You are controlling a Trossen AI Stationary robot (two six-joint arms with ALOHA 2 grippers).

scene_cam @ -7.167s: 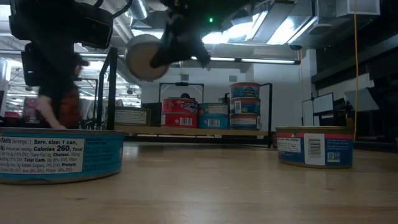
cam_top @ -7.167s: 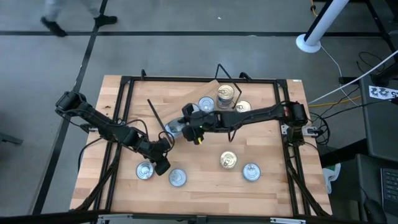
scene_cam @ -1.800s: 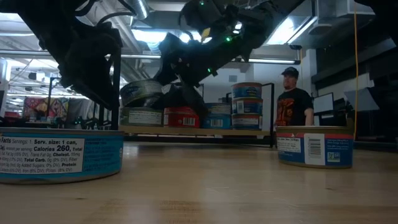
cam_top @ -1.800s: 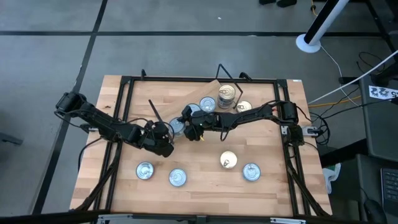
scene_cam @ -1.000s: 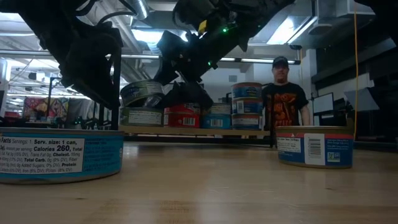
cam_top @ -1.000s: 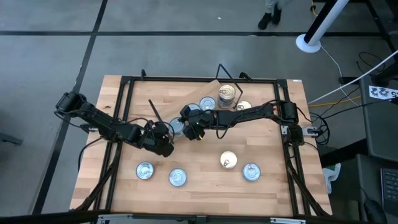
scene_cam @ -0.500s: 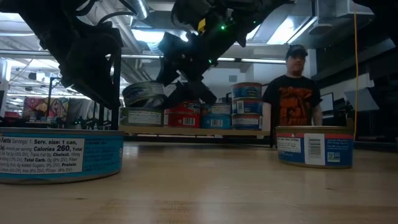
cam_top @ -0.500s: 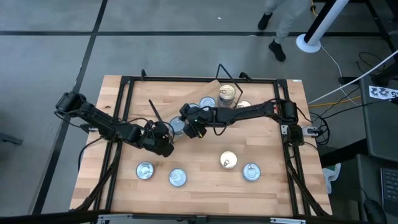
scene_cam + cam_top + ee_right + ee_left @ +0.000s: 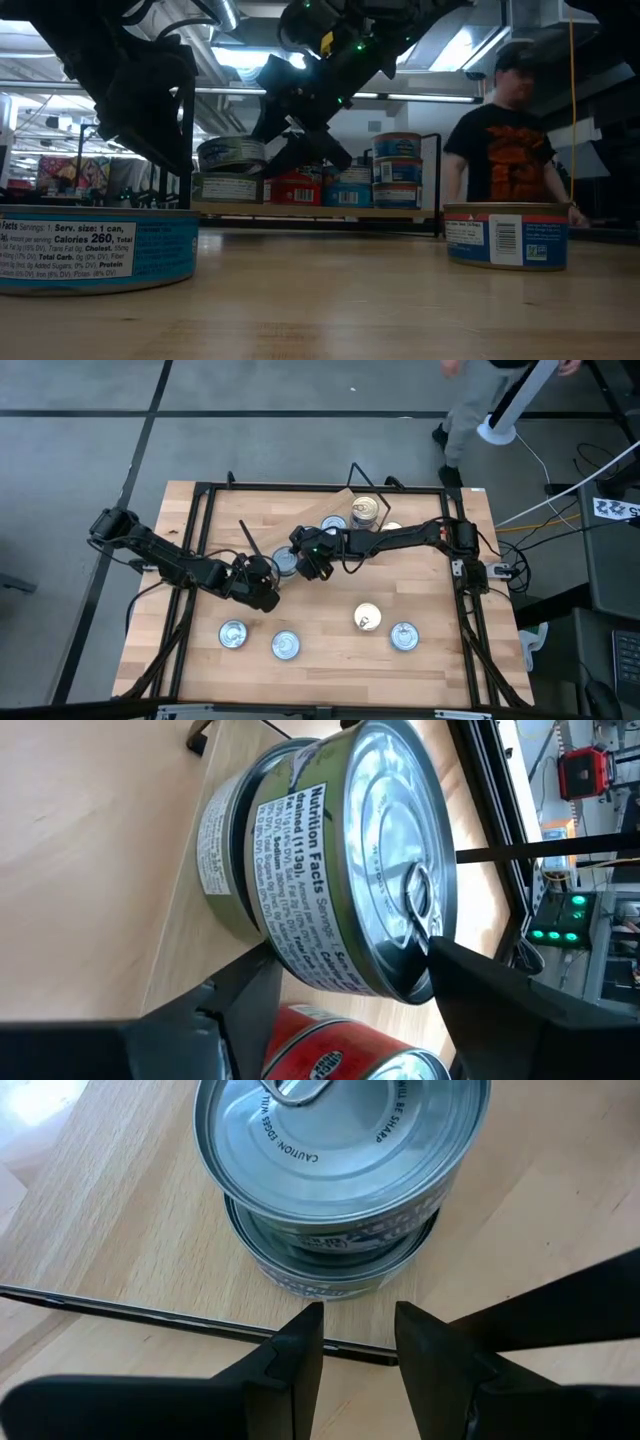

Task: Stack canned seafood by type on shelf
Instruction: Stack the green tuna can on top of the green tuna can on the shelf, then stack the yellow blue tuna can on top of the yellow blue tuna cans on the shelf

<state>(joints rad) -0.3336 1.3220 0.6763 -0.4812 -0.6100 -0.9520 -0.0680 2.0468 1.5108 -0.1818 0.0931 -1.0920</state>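
Two silvery-lidded tins are stacked at the left end of the shelf (image 9: 320,211). The upper tin (image 9: 340,870) sits offset on the lower tin (image 9: 222,850). My right gripper (image 9: 355,960) is part open at the upper tin, reaching in from the table's right (image 9: 303,558). My left gripper (image 9: 358,1330) is open and empty. It hovers just on the near-left side of the stack (image 9: 265,585). More tins, red (image 9: 295,187) and blue (image 9: 395,168), stand further right on the shelf. My right gripper is open around the upper tin at its edge. One finger is on the lid's rim (image 9: 418,932) and the other is at the base edge (image 9: 288,958), where the tin overhangs. The fingers slant down from the table's right. The tin rests on the lower tin, slightly tilted.
Several loose tins lie on the near half of the table: two at the near left (image 9: 232,632) (image 9: 285,646) and two at the near right (image 9: 367,618) (image 9: 403,635). A black frame (image 9: 200,510) runs around the table. A person (image 9: 500,150) walks behind the far right.
My right gripper has gone a little toward the table's far edge and left, now open around the upper tin. The tin has come down from a steeper tilt to nearly level on the lower tin. A person has walked right behind the table.
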